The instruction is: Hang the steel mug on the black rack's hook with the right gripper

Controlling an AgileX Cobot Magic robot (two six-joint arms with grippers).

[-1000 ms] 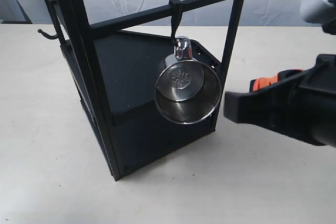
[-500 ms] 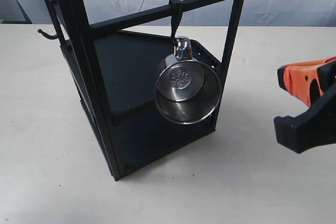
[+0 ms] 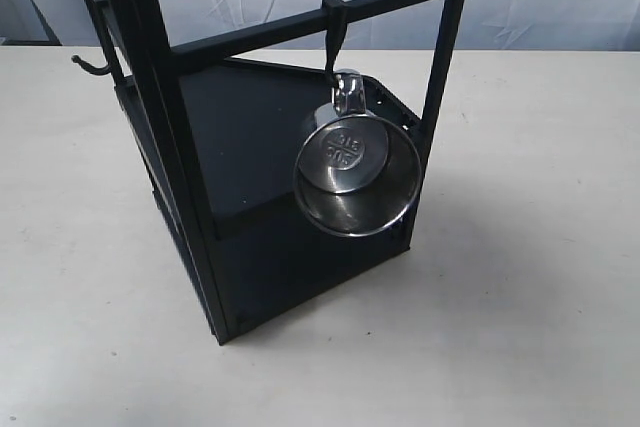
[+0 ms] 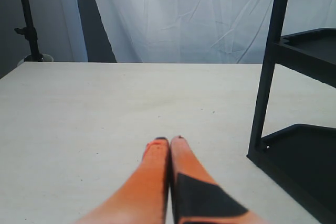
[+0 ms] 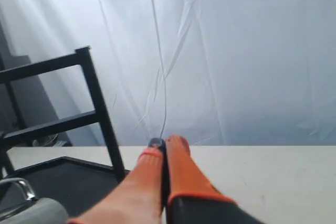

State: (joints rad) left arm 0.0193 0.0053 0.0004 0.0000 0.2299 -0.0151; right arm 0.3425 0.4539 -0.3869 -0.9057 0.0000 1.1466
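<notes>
You have a small polished stainless-steel mug (image 3: 357,179), mirror-glossy, with a stamped mark on its base, hung on a slim matt black hook (image 3: 334,34). The tall black metal rack (image 3: 190,137) has a dull, smooth painted finish on its posts and trays. Under it your table (image 3: 520,287) looks pale, matt and faintly grained, with creased white cloth (image 4: 184,14) behind.

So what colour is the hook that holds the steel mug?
Black; the hook carrying the steel mug shows best in the exterior view.

Looks like a lab or studio test setup: bare pale bench (image 3: 520,327), white sheet backdrop (image 4: 184,14), light stand (image 4: 27,19) at 10 o'clock.
</notes>
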